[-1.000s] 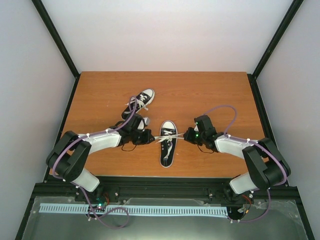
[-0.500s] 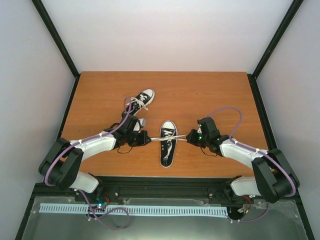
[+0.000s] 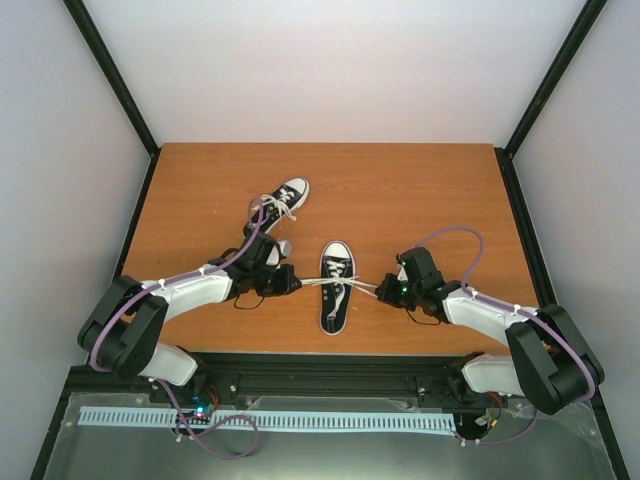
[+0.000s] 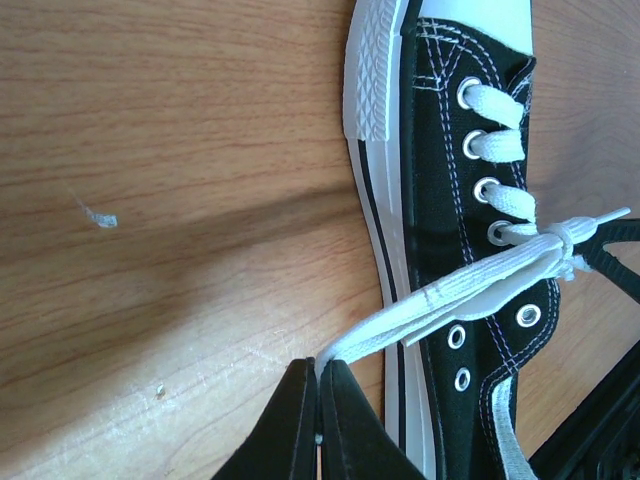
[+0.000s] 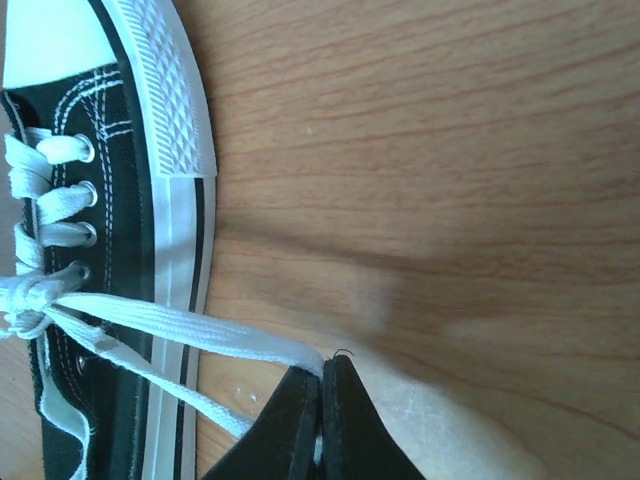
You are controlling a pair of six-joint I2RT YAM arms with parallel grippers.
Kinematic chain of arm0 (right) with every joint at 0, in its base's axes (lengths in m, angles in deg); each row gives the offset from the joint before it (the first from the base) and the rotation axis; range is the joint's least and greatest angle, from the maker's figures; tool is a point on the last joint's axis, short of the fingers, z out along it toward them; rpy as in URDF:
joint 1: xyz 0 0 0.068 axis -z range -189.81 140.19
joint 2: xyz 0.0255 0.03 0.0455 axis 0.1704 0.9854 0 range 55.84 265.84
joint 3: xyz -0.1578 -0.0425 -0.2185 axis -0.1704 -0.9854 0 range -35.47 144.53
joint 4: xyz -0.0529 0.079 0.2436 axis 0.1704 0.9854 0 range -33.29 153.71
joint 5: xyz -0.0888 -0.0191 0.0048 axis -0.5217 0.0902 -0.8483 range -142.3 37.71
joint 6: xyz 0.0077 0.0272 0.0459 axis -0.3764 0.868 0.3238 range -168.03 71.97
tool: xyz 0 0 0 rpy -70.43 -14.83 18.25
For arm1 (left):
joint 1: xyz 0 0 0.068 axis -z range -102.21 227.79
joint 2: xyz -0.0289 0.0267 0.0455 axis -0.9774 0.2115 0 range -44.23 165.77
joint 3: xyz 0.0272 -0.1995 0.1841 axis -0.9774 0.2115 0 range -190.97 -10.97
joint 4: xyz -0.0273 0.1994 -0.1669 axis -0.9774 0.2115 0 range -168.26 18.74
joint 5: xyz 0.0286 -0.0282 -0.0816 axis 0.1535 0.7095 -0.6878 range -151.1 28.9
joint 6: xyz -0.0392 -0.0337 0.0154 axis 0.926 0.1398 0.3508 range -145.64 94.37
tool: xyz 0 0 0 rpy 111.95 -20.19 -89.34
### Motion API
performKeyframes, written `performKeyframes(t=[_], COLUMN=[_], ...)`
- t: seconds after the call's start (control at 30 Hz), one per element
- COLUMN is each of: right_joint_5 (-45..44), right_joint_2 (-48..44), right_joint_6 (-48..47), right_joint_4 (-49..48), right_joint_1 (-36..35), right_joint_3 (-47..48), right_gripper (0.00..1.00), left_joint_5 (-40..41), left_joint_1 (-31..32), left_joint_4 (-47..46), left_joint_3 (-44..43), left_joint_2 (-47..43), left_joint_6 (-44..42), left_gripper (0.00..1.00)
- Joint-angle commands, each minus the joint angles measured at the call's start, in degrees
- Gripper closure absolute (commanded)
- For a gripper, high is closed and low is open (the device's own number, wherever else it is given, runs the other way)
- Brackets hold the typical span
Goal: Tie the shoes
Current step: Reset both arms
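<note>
White-walled enclosure, wooden surface point(image 3: 430, 190): the left arm point(image 3: 195, 289) and the right arm point(image 3: 482, 308) reach in from the near edge toward the middle. They are farther apart than a second ago, and the right one has swung back toward the near edge. Of the shoes, the near shoe point(image 3: 335, 310) lies mid-surface between the two tools, its toe pointing away from the arms. The far shoe point(image 3: 288, 195) lies tilted beyond the left arm, apart from its mate. Neither shoe has shifted. Just left of the near shoe, the left tool point(image 3: 291, 281) is pinched fully closed on the left lace point(image 4: 450, 292). The right tool point(image 3: 386, 290), just right of the shoe, is clamped equally tight on the right lace point(image 5: 190, 328). The tools have drawn farther apart, so both laces now stretch out sideways across the white sole rims. A small knot point(image 4: 565, 243) sits over the eyelets.
</note>
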Motion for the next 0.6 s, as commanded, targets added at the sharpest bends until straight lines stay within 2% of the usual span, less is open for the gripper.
performKeyframes(t=[0.0, 0.13, 0.17, 0.2, 0.27, 0.3, 0.33, 0.4, 0.5, 0.57], right_joint_5=[-0.7, 1.3, 1.8, 1.8, 0.7, -0.1, -1.3, -3.7, -5.8, -5.7], right_joint_2=[0.3, -0.7, -1.3, -2.3, -4.7, -5.9, -6.8, -7.9, -6.7, -5.4], right_joint_6=[-0.4, -2.0, -2.6, -3.4, -5.1, -6.5, -7.6, -9.9, -13.5, -15.8], right_joint_4=[0.4, -0.6, -0.4, 0.0, 2.5, 4.0, 5.8, 9.2, 13.1, 12.7], right_joint_1=[0.5, 0.6, 0.5, 0.5, 0.5, 0.5, 0.5, 0.6, 2.1, 5.0], right_joint_3=[-1.4, -1.0, -0.7, -0.3, 1.1, 2.5, 3.6, 6.5, 11.5, 13.9], right_gripper=[0.97, 0.96, 0.9, 0.8, 0.49, 0.36, 0.26, 0.13, 0.01, 0.0], left_joint_5=[2.3, 0.3, -0.4, -0.7, 0.7, 2.1, 3.7, 6.8, 8.2, 8.6], left_joint_1=[-1.0, -1.0, -1.0, -1.0, -1.0, -1.0, -1.0, -1.1, -2.9, -5.8], left_joint_4=[2.2, 0.5, -0.1, -0.3, 0.0, 0.5, 1.1, 2.6, 1.7, -1.1], left_joint_3=[0.6, 0.5, 0.3, -0.2, -1.5, -2.5, -4.4, -7.7, -12.0, -13.6], left_joint_2=[-0.1, -0.6, -1.2, -1.9, -4.3, -5.3, -6.1, -6.2, -3.7, -1.4], left_joint_6=[0.8, -0.2, -0.9, -1.6, -3.0, -3.9, -5.0, -6.9, -8.2, -8.1], left_gripper=[0.99, 0.98, 0.89, 0.73, 0.34, 0.2, 0.12, 0.02, 0.0, 0.0])
